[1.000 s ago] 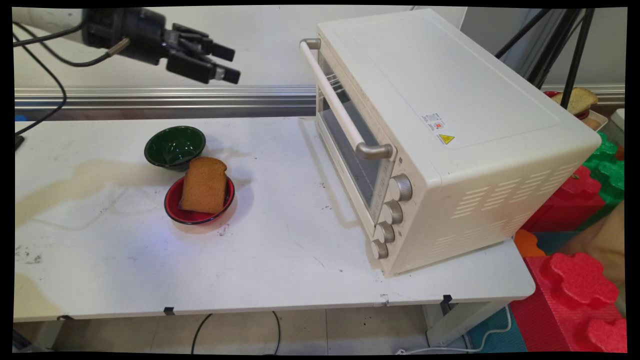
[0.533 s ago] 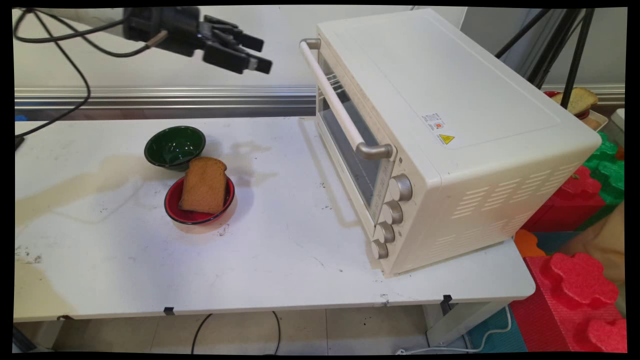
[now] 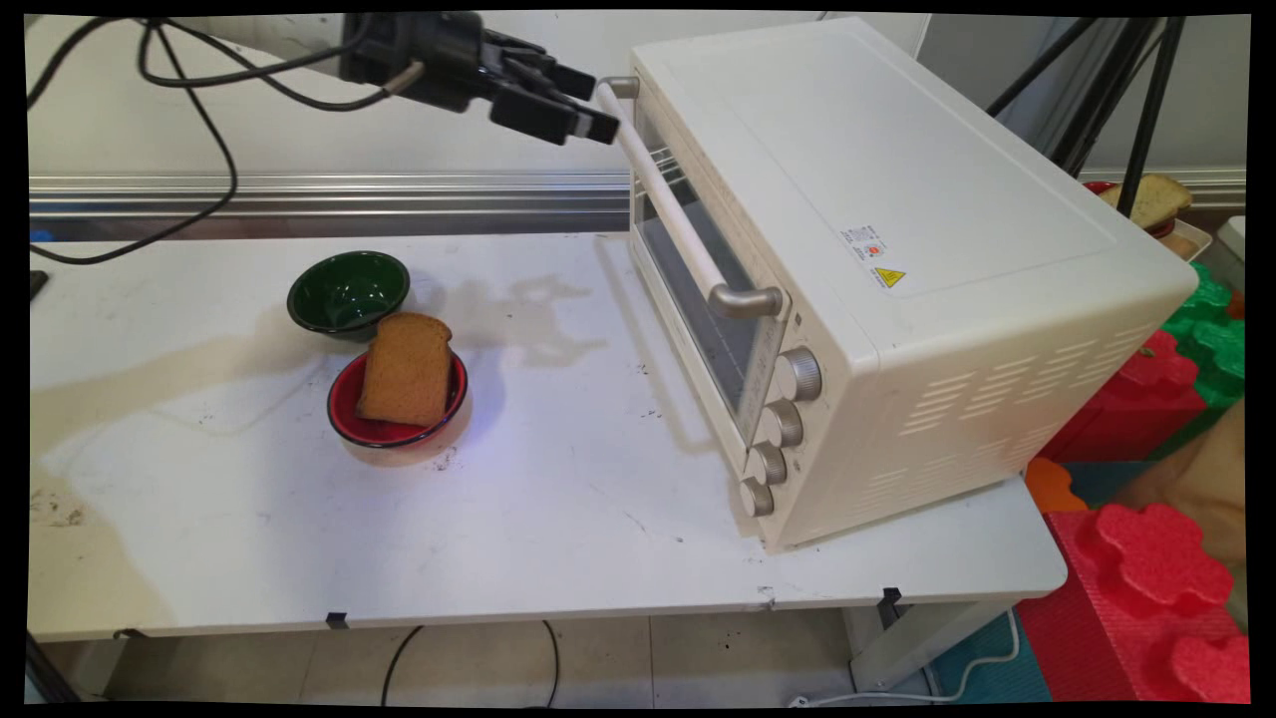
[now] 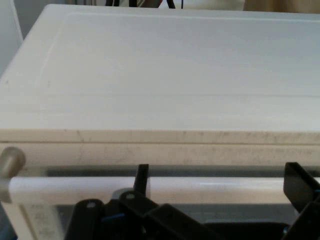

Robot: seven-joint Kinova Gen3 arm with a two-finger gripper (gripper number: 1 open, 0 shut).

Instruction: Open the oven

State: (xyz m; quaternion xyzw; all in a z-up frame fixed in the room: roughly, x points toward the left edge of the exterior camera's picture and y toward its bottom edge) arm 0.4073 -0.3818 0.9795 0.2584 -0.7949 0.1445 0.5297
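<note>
- Oven handle [image 3: 666,199] is sitting right at the gripper's [image 3: 596,103] fingertips, high at the table's far side; contact is not showing clearly in either view.
- Going left to right in the main view: black cables [image 3: 189,70] are hanging at 10 o'clock of the table [image 3: 558,538].
- Green bowl [image 3: 349,290] is standing at about 9 o'clock of the table's middle, empty.
- Red bowl [image 3: 397,401] is sitting just beside it toward 5 o'clock, carrying a slice of toast [image 3: 406,368] leaning on the rim.
- Gripper is hovering beyond both bowls at the oven handle, fingers spread; in the hand view one finger [image 4: 142,181] and the other [image 4: 300,186] are standing wide apart over the handle bar [image 4: 210,189].
- Toaster oven [image 3: 897,269] is occupying the table's 3 o'clock side, door shut, four knobs [image 3: 781,427] lining the front's near edge.
- Red foam blocks [image 3: 1146,588] are lying at 4 o'clock, off the table.
</note>
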